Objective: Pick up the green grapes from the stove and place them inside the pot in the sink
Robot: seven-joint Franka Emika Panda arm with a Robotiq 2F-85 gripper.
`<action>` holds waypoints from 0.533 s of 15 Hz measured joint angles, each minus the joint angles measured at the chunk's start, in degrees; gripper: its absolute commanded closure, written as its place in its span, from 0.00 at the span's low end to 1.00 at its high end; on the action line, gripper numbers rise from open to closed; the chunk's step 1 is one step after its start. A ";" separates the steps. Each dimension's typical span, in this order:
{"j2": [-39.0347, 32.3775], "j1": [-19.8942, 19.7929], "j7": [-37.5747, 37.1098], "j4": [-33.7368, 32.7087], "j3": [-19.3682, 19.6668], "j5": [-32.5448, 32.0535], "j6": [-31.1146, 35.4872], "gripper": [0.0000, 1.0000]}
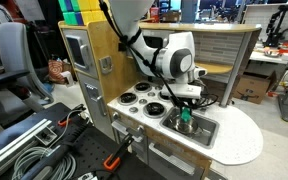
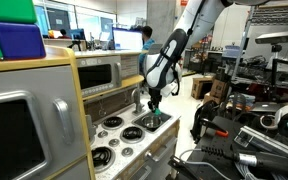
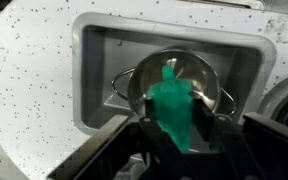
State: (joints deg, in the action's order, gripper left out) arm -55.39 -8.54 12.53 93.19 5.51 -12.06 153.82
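My gripper [image 3: 181, 132] is shut on the green grapes [image 3: 173, 104], a bright green lumpy cluster that hangs between the fingers. In the wrist view the grapes are directly over the round silver pot [image 3: 199, 76], which stands in the rectangular metal sink [image 3: 104, 60]. In both exterior views the gripper [image 1: 184, 108] [image 2: 154, 103] hovers just above the sink [image 1: 206, 130] with the grapes [image 1: 184, 117] [image 2: 155, 114] at its tip. The white stove [image 1: 136, 98] [image 2: 112, 135] with black burners lies beside the sink.
A curved silver faucet [image 2: 137, 99] stands behind the sink. A toy microwave and wooden cabinet [image 1: 87, 50] rise beside the stove. The white speckled counter [image 3: 34, 90] surrounds the basin. Cables and clamps [image 1: 44, 145] lie on a black workbench nearby.
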 measured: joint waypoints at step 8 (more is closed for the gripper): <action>-6.05 3.08 -4.96 -10.40 1.97 -0.01 -8.12 0.25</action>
State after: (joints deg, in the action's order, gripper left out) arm -61.45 -5.46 7.58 82.80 7.48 -12.07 145.70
